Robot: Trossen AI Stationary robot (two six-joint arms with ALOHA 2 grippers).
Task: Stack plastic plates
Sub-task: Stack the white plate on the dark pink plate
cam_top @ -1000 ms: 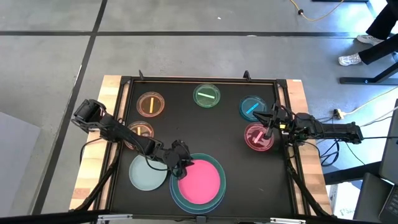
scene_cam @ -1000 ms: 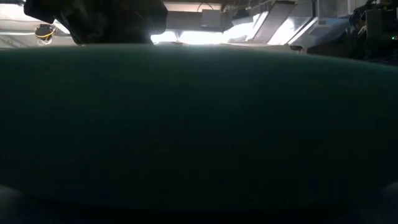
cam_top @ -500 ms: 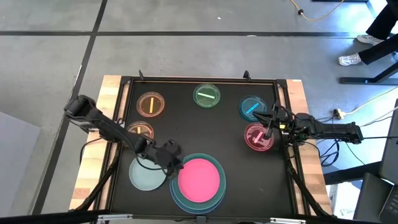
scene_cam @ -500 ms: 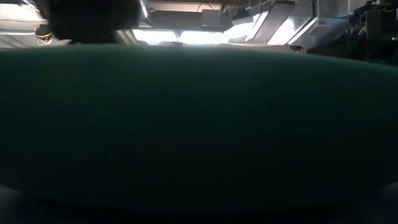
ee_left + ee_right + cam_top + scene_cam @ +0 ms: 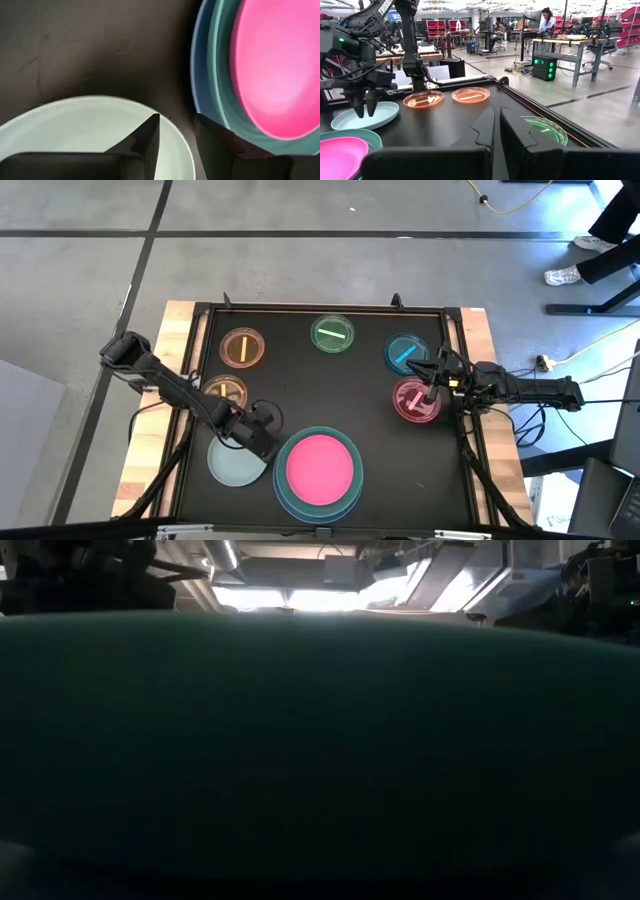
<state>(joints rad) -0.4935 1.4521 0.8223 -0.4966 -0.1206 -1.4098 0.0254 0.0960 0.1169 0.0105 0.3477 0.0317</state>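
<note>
Nine plastic plates are out. Three are stacked: a large blue plate (image 5: 283, 497), a large green plate (image 5: 352, 488) and a pink plate (image 5: 321, 469). One pale mint plate (image 5: 228, 465) lies alone. Five small translucent plates: two orange (image 5: 241, 347) (image 5: 226, 389), one green (image 5: 333, 334), one blue (image 5: 403, 353), one pink (image 5: 412, 401).

My two arms were dark, near black, built of slim jointed links with bulkier blocks at the joints. My left claw (image 5: 262, 430) ended in two flat, matte dark fingers (image 5: 145, 145) with angled, stepped tips. My right claw (image 5: 432, 385) had the same dark blades (image 5: 482, 132), notched along their inner edges. Thin black cables looped along the right arm, and small yellow and green spots showed on its wrist. White lettering ran along my left arm's upper link, with a small green light beside it.
</note>
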